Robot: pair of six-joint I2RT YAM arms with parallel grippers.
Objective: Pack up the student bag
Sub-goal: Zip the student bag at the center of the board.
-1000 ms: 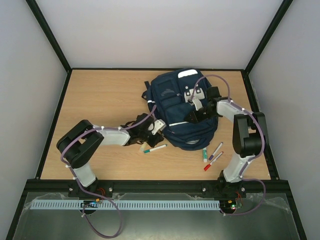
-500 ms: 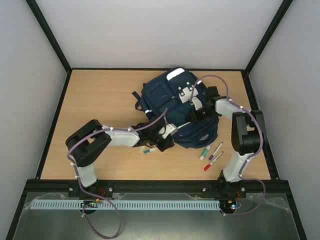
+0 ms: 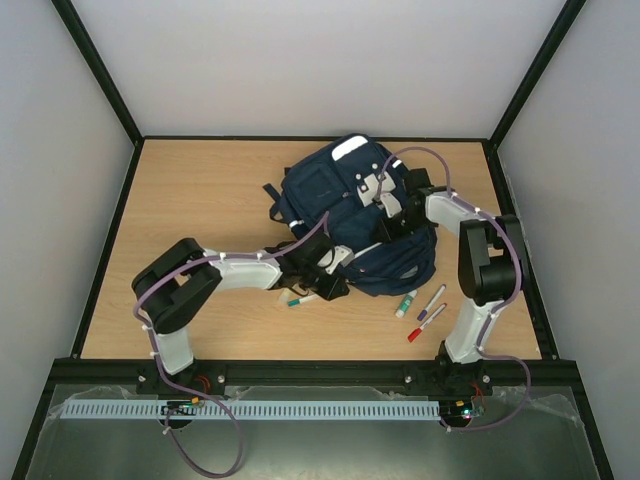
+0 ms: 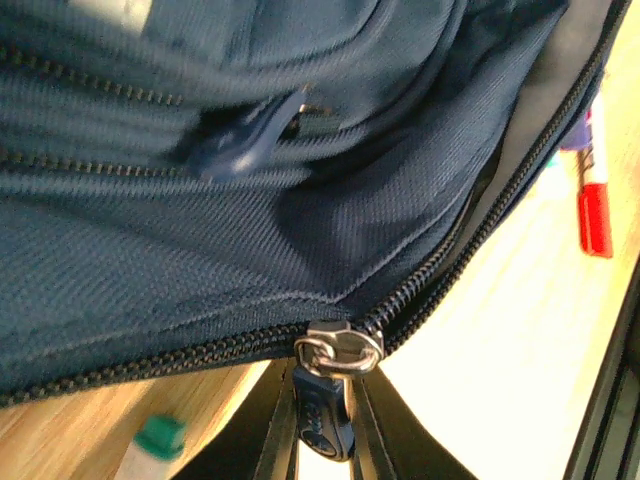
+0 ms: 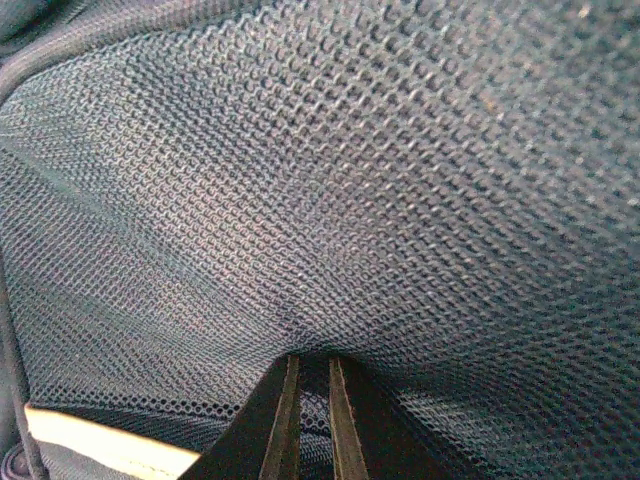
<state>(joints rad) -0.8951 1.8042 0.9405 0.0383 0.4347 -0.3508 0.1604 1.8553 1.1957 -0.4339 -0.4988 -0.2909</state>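
Fig. 1: student bag (image 3: pixel 350 205) lies on bench (image 3: pixel 200 200), centre-back. L tool (image 4: pixel 322 405) narrow, pinching zip pull (image 4: pixel 326 425); R tool (image 5: pixel 310 368) narrow, nipping mesh (image 5: pixel 360 200). Step, prob.: unzipping. Next: draw slider (image 4: pixel 340 350) along teeth, R bracing.

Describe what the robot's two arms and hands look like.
Both the left arm and right arm mix white link shells with bulky black joint housings. A thin purple cable runs along each, fastened by small white ties, looping free near the bases. The left hand and right hand end in two slim, flat black fingers. No markings are legible.
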